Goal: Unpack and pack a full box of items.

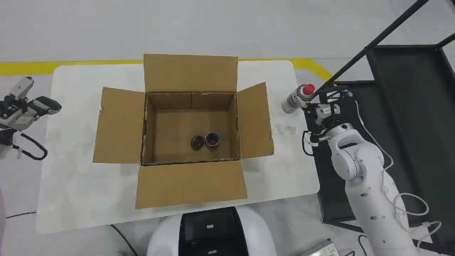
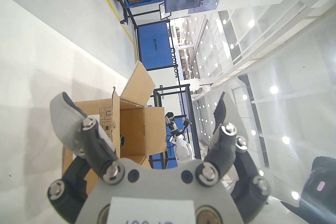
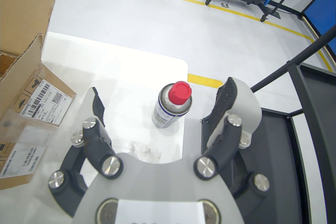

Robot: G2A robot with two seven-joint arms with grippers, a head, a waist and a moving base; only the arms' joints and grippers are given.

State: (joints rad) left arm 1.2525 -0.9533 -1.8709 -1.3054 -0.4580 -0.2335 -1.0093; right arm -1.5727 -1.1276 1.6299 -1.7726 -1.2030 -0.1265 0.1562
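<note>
- Cardboard box (image 1: pixel 190 71) sits in the middle of the white table (image 1: pixel 71 185), all four flaps folded outward and the top open to you.
- Two small dark round jars (image 1: pixel 205 141) lie side by side, touching or nearly so, on the box floor, toward the near wall and right of centre.
- Your right flap (image 1: pixel 256 117) stands tilted up between the box's inside and the table's right end.
- Past that flap, a spray can (image 3: pixel 172 108) with a red cap stands upright near the table's far right corner, close to the table's edge.
- A scrap of crumpled clear plastic (image 3: pixel 143 149) lies on the table just beside the can, on the side nearer you.
- Your right gripper (image 3: pixel 162 92) hangs at the table's right edge, just beside the can, its fingers spread wide and gripping nothing; the can shows between them without touching either pad.
- A black metal rack (image 1: pixel 412 99) stands hard against the table's right side, with its slanted bar reaching behind your right gripper.
- Your left gripper (image 2: pixel 143 100) sits well apart from the box, off the table's left end, its fingers likewise splayed and empty, pointing across toward the box's left flap (image 1: pixel 119 124).
- A yellow floor line (image 1: pixel 71 65) runs behind the table's far edge.
</note>
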